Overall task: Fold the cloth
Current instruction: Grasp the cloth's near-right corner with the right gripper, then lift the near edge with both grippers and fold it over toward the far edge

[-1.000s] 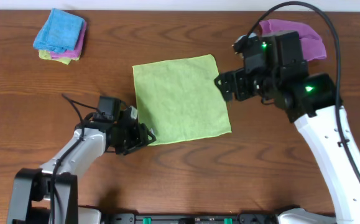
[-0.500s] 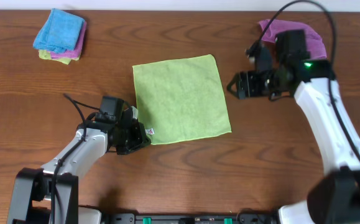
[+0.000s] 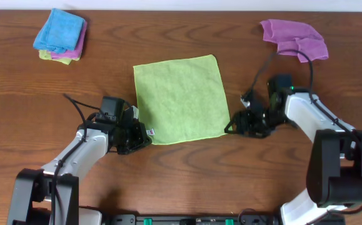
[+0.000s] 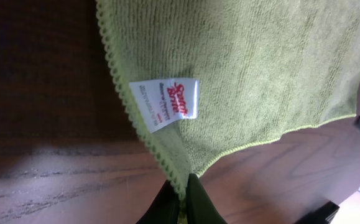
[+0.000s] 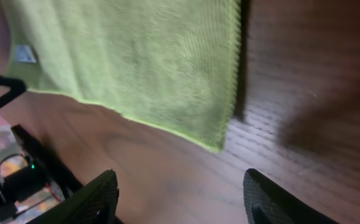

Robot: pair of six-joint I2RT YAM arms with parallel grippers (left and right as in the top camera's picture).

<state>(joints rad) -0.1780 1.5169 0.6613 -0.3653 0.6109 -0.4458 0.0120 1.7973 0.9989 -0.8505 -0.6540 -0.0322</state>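
- Lime-green and square, the cloth (image 3: pixel 181 99) lies flat and unfolded near the middle of the wooden table (image 3: pixel 181 178), slightly askew to the table's edges.
- A small white tag (image 4: pixel 167 104) with red lettering sits on the cloth's edge, close to its front left corner.
- At that corner the left gripper (image 3: pixel 144 135) is low on the table; the left wrist view shows its fingers (image 4: pixel 195 200) pinched together on the very tip of the cloth.
- Just off the cloth's front right corner, the right gripper (image 3: pixel 232 127) is over bare wood. Its fingers (image 5: pixel 99 199) are spread wide, the corner lies ahead of the gap between them, and neither finger touches the fabric.
- A crumpled purple cloth (image 3: pixel 294 37) lies near the far right corner of the table.
- A folded blue cloth (image 3: pixel 59 30) tops a small stack near the far left corner, with purple and yellow-green edges showing beneath it.
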